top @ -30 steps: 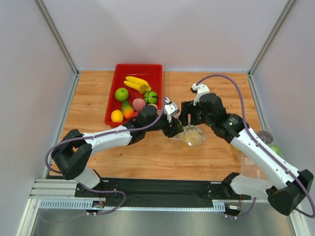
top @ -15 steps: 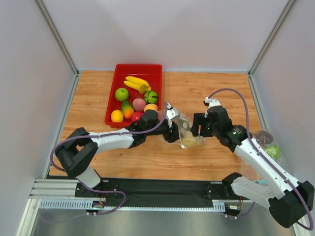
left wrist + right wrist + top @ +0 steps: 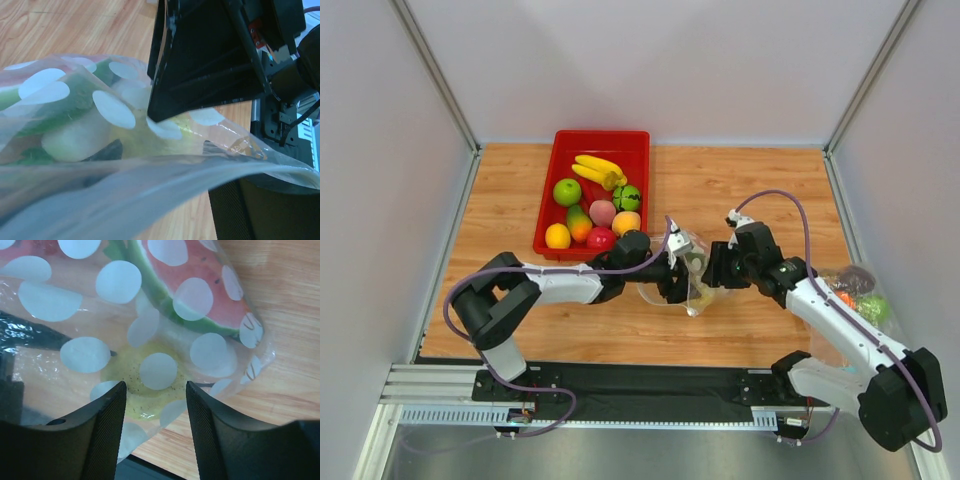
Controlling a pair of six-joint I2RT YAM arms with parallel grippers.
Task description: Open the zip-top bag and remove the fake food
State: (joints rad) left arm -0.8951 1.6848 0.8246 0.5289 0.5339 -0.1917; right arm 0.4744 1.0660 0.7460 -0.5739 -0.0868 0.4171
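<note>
The zip-top bag (image 3: 691,268), clear with white dots, is bunched up mid-table between both grippers. My left gripper (image 3: 674,276) is against its left side. In the left wrist view the film (image 3: 150,185) drapes across the jaws, which stand apart, and one ribbed finger pad (image 3: 235,210) shows at lower right. My right gripper (image 3: 713,268) faces the bag from the right, open (image 3: 156,390), with the bag's lower edge reaching between its fingertips. The fake food is inside: a watermelon slice, a pale yellow fruit (image 3: 142,390) and a whitish-green piece (image 3: 75,142).
A red tray (image 3: 546,215) at the back left holds bananas (image 3: 600,170), a green apple (image 3: 567,191) and other fruit. A plain clear bag (image 3: 855,290) with coloured pieces lies at the right edge. White walls close in both sides.
Both grippers and the bag have shifted toward the near side and closer together. The right gripper's jaws have narrowed and the left's have widened. The bag is more crumpled.
</note>
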